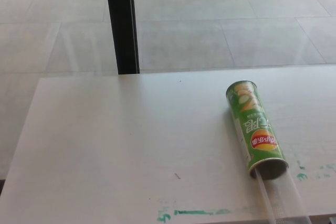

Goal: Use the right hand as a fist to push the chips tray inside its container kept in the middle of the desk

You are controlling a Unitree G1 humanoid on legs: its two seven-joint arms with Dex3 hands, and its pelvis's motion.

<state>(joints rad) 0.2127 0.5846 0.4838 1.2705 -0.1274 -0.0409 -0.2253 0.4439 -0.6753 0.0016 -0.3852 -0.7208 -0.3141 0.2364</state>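
Observation:
A green chips container (pixel 255 127) lies on its side on the white desk (pixel 131 140), right of the middle, its open mouth facing the near edge. A clear plastic chips tray (pixel 282 199) sticks out of that mouth and reaches down to the bottom of the picture, near the desk's front edge. Neither of my hands shows in the head view.
Green paint smears (pixel 194 213) mark the desk along its front edge and to the right of the container. Behind the desk a black post (pixel 122 22) stands against a tiled floor. The desk's left edge lies at the picture's left.

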